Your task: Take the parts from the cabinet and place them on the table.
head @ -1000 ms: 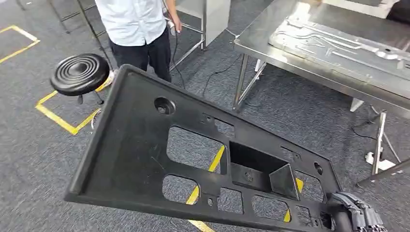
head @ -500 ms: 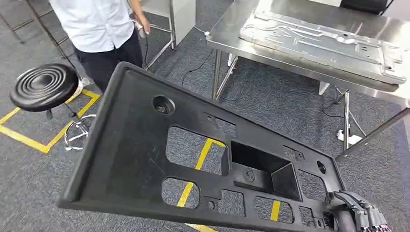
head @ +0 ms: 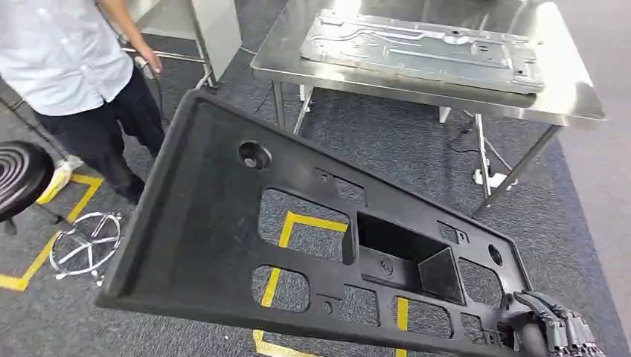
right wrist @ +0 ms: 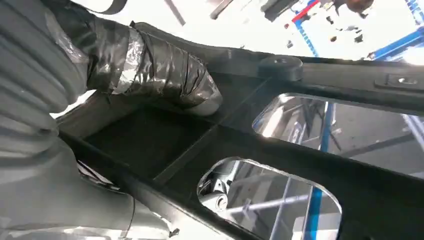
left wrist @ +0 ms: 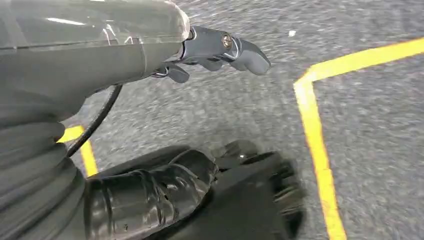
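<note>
The black plastic panel (head: 245, 238), a large flat part with many rectangular cut-outs and a raised rim, is off the cabinet and carried in the air over the grey carpet, tilted, with its wide end toward the robot's left and its narrow end toward the right. The right robot hand (head: 547, 331) grips that narrow end at the lower right of the head view; in the right wrist view its taped thumb (right wrist: 165, 75) lies pressed on the panel's inner face beside a cut-out. The left robot hand (left wrist: 165, 185) hangs open, low over the carpet, and is not holding the panel. Ahead stands the steel worktop (head: 573, 93), well apart from the panel and already bearing 1 large pressed metal sheet (head: 417, 48). A person (head: 67, 67) in a white shirt stands to the left near a black stool (head: 18, 182), and yellow floor tape (head: 298, 223) shows through the panel's openings. By my reading the pick-up is done and the carry is under way; what remains is closing the gap to the worktop, laying the panel down on free surface and letting go.
</note>
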Robot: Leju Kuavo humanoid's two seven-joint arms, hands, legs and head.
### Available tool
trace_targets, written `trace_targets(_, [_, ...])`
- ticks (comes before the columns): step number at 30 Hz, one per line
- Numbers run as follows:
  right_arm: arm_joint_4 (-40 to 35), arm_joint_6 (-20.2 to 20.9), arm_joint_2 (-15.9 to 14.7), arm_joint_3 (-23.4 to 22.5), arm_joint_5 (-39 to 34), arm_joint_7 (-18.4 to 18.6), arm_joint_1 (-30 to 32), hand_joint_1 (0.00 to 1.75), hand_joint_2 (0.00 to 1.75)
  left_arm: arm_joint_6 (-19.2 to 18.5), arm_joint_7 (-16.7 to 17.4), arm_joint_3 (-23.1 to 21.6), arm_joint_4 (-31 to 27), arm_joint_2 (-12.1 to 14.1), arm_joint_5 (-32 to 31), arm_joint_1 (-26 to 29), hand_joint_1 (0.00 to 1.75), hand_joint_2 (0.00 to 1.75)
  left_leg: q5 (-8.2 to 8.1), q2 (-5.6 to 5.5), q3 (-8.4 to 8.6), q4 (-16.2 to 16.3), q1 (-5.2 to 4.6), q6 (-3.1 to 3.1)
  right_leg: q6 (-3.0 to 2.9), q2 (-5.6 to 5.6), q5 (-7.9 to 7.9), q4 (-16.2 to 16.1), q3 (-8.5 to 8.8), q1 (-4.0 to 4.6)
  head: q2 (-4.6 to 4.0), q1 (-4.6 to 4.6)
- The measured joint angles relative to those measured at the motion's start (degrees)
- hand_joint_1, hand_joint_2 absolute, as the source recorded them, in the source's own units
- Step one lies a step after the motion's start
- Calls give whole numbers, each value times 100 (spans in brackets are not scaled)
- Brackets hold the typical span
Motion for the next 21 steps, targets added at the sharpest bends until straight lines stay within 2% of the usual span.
trace_targets(1, [0,2,0,0,4,-2,-13,175,175,0,-11,0,0,0,-2,-11,0,175,-10,-50,10,-129,15,10,37,66,-21,75,-46,34,0,0])
trace_targets(2, [0,4,0,0,7,-2,-9,175,175,-2,-7,0,0,0,-2,-20,0,175,-7,-3,11,-95,-18,30,80,102,0,54,-69,-12,0,-2])
trace_targets(4, [2,4,0,-2,9,-2,2,175,175,-2,-7,0,0,2,-7,-23,0,175,5,109,30,-113,-36,106,154,230,36,14,-83,-14,0,-2])
trace_targets(5, [2,2,0,-2,18,-2,5,175,175,-4,-9,0,0,2,-9,-21,0,175,54,190,56,-183,21,173,169,214,11,41,-89,-22,0,-2])
trace_targets(6, [2,0,0,-2,20,0,18,175,175,-7,-11,2,0,7,-9,-30,0,175,59,219,69,-203,6,191,191,-116,-79,165,-139,15,0,9])
trace_targets(7, [7,0,0,-2,24,-2,4,175,175,-9,-15,0,0,4,-13,-37,0,175,59,275,67,-204,5,203,216,-305,-268,461,-291,13,0,20])
trace_targets(9, [30,0,0,-2,26,-2,0,175,175,-35,-20,2,0,4,-50,-16,0,175,48,391,65,-203,-15,215,262,-461,-687,1387,-747,-10,0,15])
trace_targets(10, [48,0,0,-2,26,-2,9,175,175,-35,-20,7,0,7,-55,-8,0,175,39,428,63,-202,-19,217,274,-477,-750,1677,-898,-20,0,20])
trace_targets(11, [68,0,0,-2,26,-2,28,175,175,-35,-22,11,0,9,-66,-4,0,175,33,464,69,-202,-21,217,277,-484,-672,1697,-917,-34,0,15])
trace_targets(12, [91,0,0,-2,32,-2,54,175,175,-43,-24,20,0,9,-70,-5,0,175,25,481,80,-202,-24,212,270,-491,-476,1451,-789,-40,0,18])
trace_targets(13, [111,0,0,-2,70,-2,67,175,175,-52,-24,26,0,7,-72,-10,0,175,15,490,98,-202,-26,206,249,-494,-233,1013,-557,-39,0,19])
trace_targets(14, [131,0,0,-2,118,-2,65,175,175,-55,-24,28,0,7,-79,-14,0,175,6,496,123,-202,-26,194,212,-500,20,444,-249,-31,0,17])
trace_targets(15, [153,0,0,-2,186,-2,60,175,175,-68,-24,31,0,-2,-85,-13,0,175,-3,500,132,-205,-24,180,168,-538,38,11,-39,-5,0,20])
trace_targets(16, [182,0,0,-2,269,-2,55,175,175,-72,-24,33,0,-4,-87,-21,0,175,-18,499,122,-197,-55,147,153,-543,33,-20,-25,35,0,15])
trace_targets(19, [227,0,0,-2,545,-2,54,175,175,-94,-24,37,0,-4,-114,-29,0,175,-8,506,148,-250,-33,59,94,-522,24,-23,-38,61,0,17])
trace_targets(20, [229,-2,0,-2,641,-2,44,175,175,-92,-24,37,0,-7,-120,-35,0,175,-40,519,153,-240,-59,12,30,-517,80,-140,14,-11,0,9])
trace_targets(21, [238,-2,0,-2,717,-2,44,175,175,-90,-26,37,0,-4,-125,-36,0,175,-111,482,134,-131,-40,1,12,-527,90,-183,58,-1,0,13])
